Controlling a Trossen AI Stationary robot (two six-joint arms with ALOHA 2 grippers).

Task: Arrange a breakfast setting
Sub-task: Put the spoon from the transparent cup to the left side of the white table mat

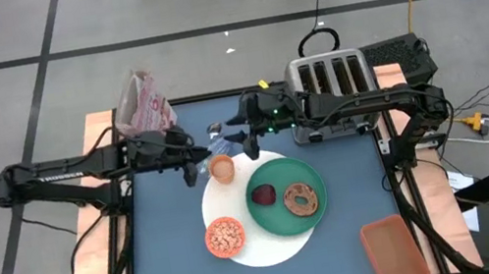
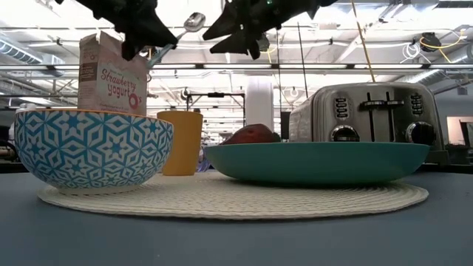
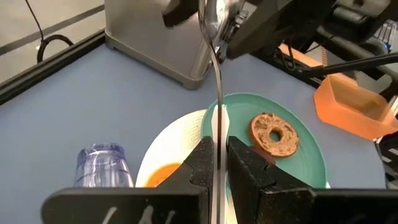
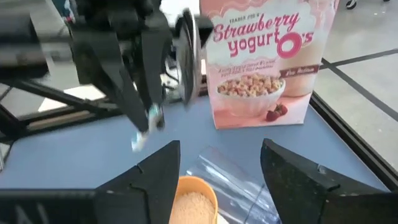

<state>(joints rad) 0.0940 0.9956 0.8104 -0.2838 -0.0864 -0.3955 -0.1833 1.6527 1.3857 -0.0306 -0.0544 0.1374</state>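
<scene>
A metal spoon point(image 3: 217, 93) is up in the air over the table, with my left gripper point(image 3: 217, 168) shut on it. Its bowl point(image 2: 194, 21) points at my right gripper point(image 4: 217, 168), which stands open a short way off and has nothing between its fingers. Below them an orange cup point(image 1: 221, 168) stands on the far edge of the white round mat point(image 1: 263, 245). The mat also carries a cereal bowl point(image 1: 225, 237) and the green plate point(image 1: 282, 212). A bagel point(image 1: 301, 198) and a dark red fruit point(image 1: 263, 195) lie on the plate. A clear glass point(image 3: 102, 165) is on the table beside the cup. My left gripper pinches the spoon's handle point(image 3: 217, 138) between its two fingers. The fingers come from the table's left, and the handle runs on forward past the fingertips. The spoon is lifted clear of the table, with its bowl end slanting upward toward the right arm.
A steel toaster point(image 1: 332, 92) stands at the far right of the table and a cereal box point(image 1: 142, 104) at the far left. An orange container point(image 1: 393, 249) sits at the near right corner. Bare blue table top point(image 1: 170, 259) lies at the near left.
</scene>
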